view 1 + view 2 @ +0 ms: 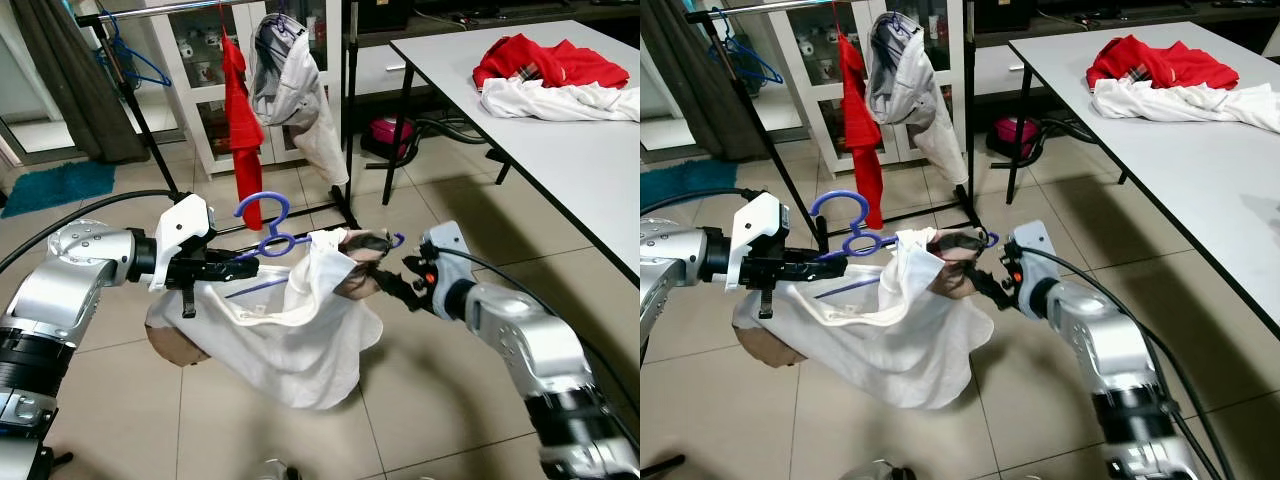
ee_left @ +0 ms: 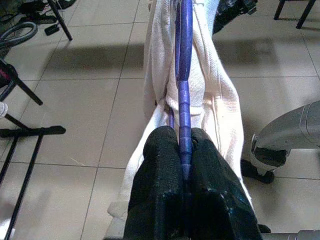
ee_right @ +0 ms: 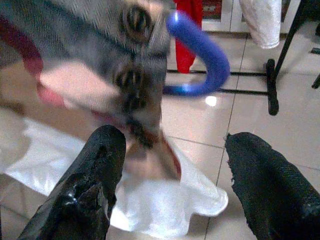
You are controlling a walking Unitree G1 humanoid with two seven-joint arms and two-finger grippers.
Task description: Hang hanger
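Left wrist view shows the left gripper (image 2: 184,150) with fingers pinching the blue hanger (image 1: 262,238) to keep the white garment (image 1: 290,330) aloft, while the right gripper (image 3: 170,170), fingers spread, waits by the far end.

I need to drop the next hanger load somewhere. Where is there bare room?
The white table is bare nearer the robot, below the red garment and white garment. Floor tiles right of the clothes rack are open. It is crowded between the left gripper and right gripper, around the shirt.
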